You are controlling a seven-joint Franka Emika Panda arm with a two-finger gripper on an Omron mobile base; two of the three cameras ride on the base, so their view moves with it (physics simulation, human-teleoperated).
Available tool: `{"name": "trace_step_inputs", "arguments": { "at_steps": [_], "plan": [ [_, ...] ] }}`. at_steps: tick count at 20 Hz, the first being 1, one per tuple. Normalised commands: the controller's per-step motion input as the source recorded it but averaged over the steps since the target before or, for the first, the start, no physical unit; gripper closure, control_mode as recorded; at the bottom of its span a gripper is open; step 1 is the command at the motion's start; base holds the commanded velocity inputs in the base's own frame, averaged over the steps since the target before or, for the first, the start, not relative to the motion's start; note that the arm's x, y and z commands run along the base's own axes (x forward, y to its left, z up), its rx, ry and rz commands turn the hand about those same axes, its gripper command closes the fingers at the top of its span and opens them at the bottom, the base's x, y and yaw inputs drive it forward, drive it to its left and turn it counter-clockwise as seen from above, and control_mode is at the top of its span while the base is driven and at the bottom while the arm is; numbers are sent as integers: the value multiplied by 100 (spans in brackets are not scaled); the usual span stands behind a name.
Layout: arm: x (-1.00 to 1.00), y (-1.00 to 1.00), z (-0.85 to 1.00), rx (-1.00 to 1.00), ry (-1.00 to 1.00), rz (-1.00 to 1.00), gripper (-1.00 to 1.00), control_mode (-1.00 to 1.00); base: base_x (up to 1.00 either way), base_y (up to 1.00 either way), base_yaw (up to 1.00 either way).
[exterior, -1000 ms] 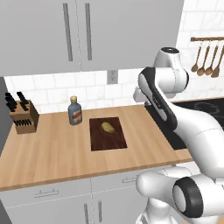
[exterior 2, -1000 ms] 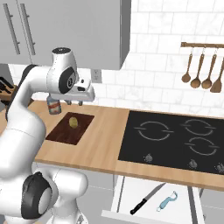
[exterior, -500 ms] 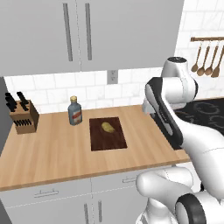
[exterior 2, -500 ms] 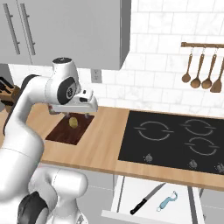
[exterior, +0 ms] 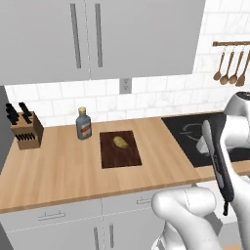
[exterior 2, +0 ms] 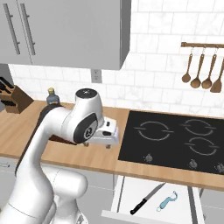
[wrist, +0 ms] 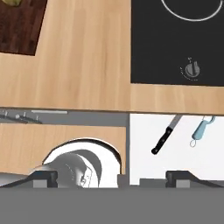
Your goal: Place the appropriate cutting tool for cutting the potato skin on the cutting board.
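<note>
Your peeler, light blue handle and pale head, lies in the open white drawer below the table, just beside a black-handled knife. The potato sits on the dark cutting board, near a bottle. Your end effector hangs released above the table's front edge.

Your arm swings rightward, away from the cutting board and toward the cooktop; a second ago it hung above the board. The pincer, narrower a second ago, now stands wide apart, looking down over the desk edge at the open drawer.
</note>
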Motion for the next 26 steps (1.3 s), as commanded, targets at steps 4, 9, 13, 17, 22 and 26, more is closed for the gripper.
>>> {"name": "trace_step_inputs", "arguments": {
  "at_steps": [4, 9, 13, 17, 22, 26],
  "plan": [
    [-51, -81, -20, 9, 10, -5, -100, -100, 0, 0, 0],
    [-17, -52, -12, 12, 15, -7, -100, -100, 0, 0, 0],
    [-7, -42, -28, 11, 18, -1, -100, -100, 0, 0, 0],
    [-26, -25, -27, 2, 15, 0, -100, -100, 0, 0, 0],
    [-66, -28, -62, -2, 0, 0, -100, -100, 0, 0, 0],
    [-59, 0, -58, -9, -13, 2, -100, -100, 0, 0, 0]
  ]
}}
